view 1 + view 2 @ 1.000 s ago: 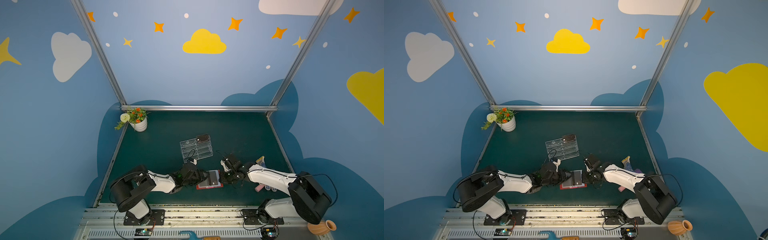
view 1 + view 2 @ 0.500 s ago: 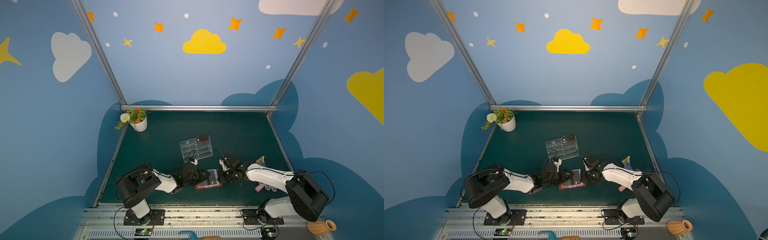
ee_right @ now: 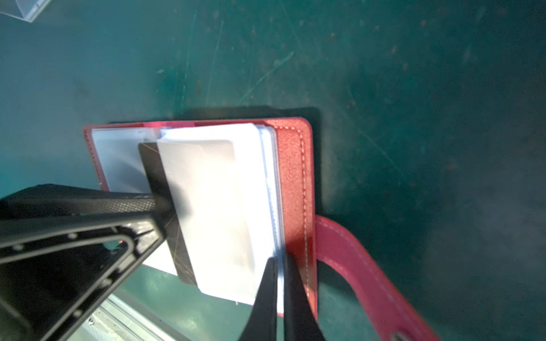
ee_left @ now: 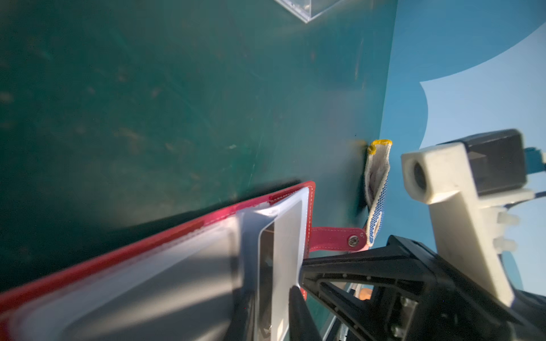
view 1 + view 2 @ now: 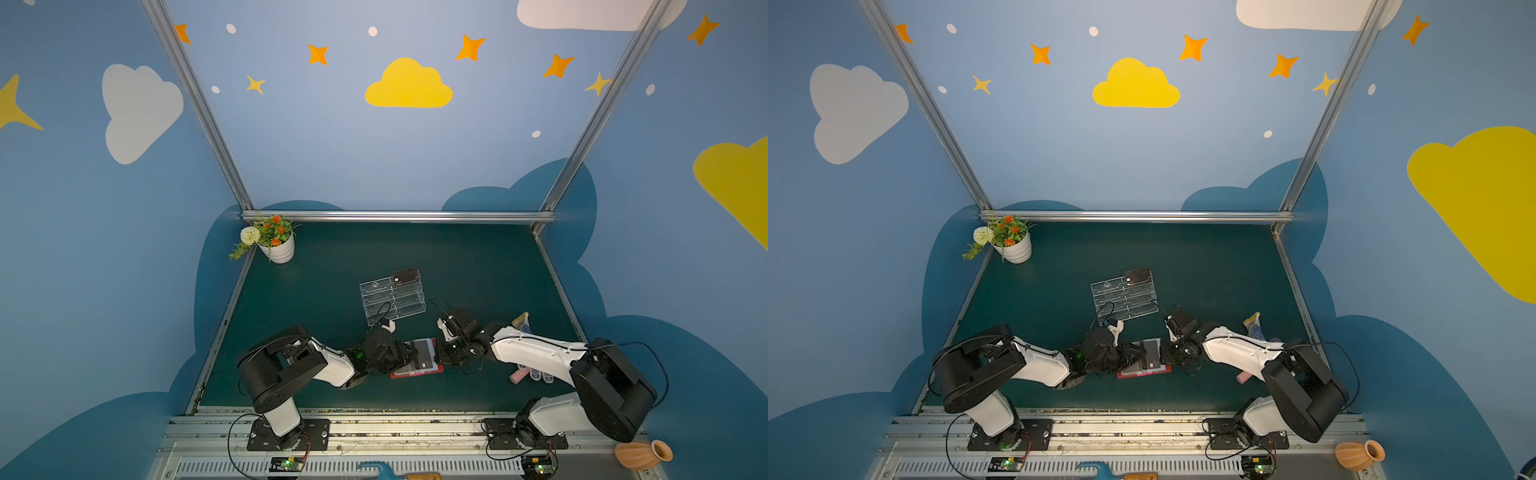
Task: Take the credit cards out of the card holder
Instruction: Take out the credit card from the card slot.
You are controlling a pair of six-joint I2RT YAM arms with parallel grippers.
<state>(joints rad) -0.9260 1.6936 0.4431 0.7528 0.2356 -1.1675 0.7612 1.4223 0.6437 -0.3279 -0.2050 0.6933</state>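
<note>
The card holder (image 5: 415,362) is lying open near the front edge of the green bench (image 5: 457,257), between the two arms. Its snap tab (image 3: 354,259) is trailing toward the right arm's side. Just behind it a clear tiered stand (image 5: 392,297) is sitting close to the left wrist. Beyond the stand and toward the far right corner the bench is offering wide open room. A flower pot (image 5: 277,247) is occupying the far left corner, and a glove (image 5: 521,322) is lying by the right edge, beside the right arm.

The left gripper (image 3: 161,206) is reaching in from the holder's left side. Its fingertips are meeting the exposed strip of a dark credit card (image 3: 165,177) that is sticking partway out of a sleeve. Whether it is pinching the card or only flanking it, I cannot tell. The right gripper (image 3: 279,261) is sitting at the opposite side, clenching the outer edge of the clear sleeve pages (image 3: 224,192), which are standing a little off the red cover.

The stand is carrying a second credit card (image 5: 405,276) in its rear right slot.
</note>
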